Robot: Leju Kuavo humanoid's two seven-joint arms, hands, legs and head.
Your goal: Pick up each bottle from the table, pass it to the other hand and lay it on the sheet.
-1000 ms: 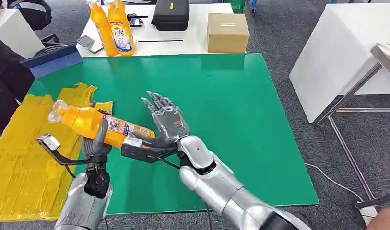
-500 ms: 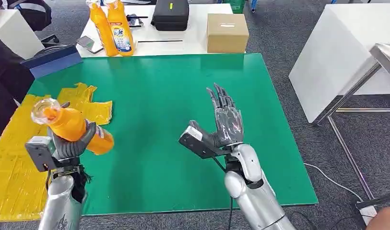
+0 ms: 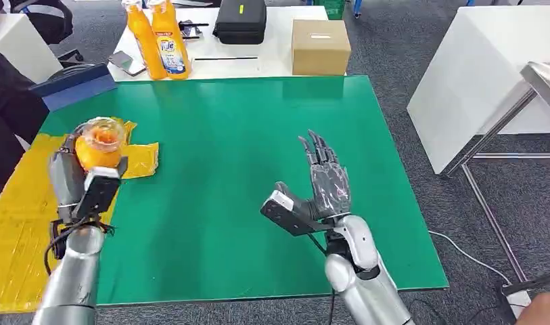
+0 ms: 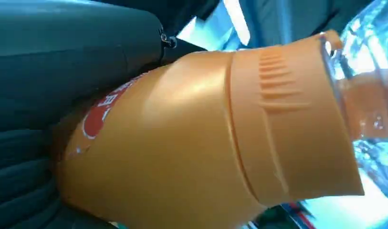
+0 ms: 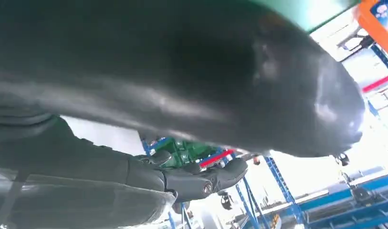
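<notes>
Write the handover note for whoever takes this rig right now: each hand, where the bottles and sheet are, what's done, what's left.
Left hand: grips an orange bottle, raised above the edge of the yellow sheet, cap end toward the head camera.
Right hand: holds nothing, fingers spread, raised over the green mat.
Two more orange bottles stand upright on the white table behind the mat.
Done: this bottle is in the left hand, over the sheet side.
Left: lay it on the sheet, where no bottle lies yet; then the two on the table.
</notes>
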